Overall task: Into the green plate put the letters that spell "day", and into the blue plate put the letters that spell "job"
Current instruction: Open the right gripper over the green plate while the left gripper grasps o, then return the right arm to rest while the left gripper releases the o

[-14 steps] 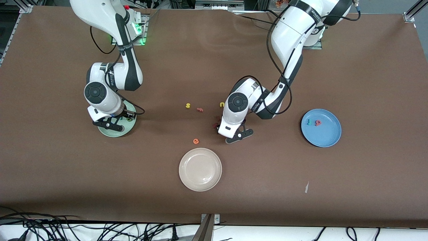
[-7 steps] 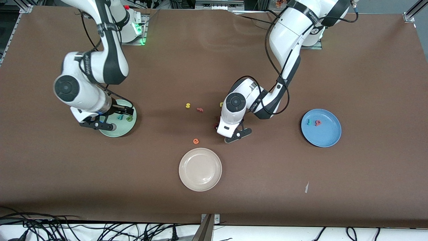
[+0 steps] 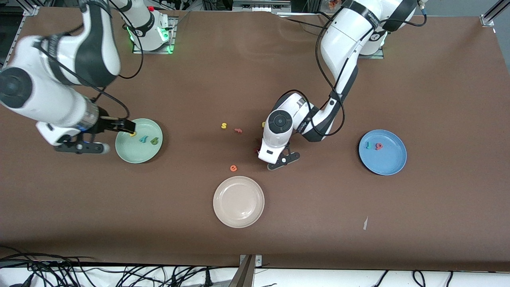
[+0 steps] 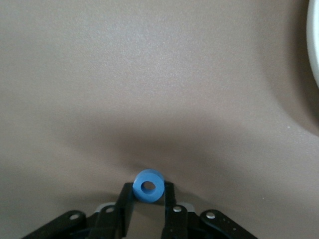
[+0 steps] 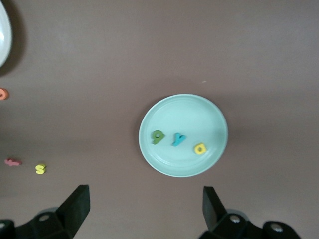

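We are seeing the left gripper (image 4: 148, 199) pinching the blue ring letter (image 4: 148, 185) between narrowed jaws, low over the table (image 3: 438, 79). The right gripper (image 5: 144, 204), jaws spread wide and holding nothing, is hanging above the green plate (image 5: 183, 107), where the three letters (image 5: 178, 139) are lying.

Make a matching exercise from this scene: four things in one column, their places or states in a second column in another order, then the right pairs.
Things:
1. blue "o"
2. teal "y"
3. salmon-pink "b"
4. orange "e"

Places or states:
A. in the blue plate
B. on the bare table, beside the beige-white plate
C. between the left pincer's fingers
D. in the green plate, below the open right pincer

Pairs: 1-C, 2-D, 3-A, 4-B
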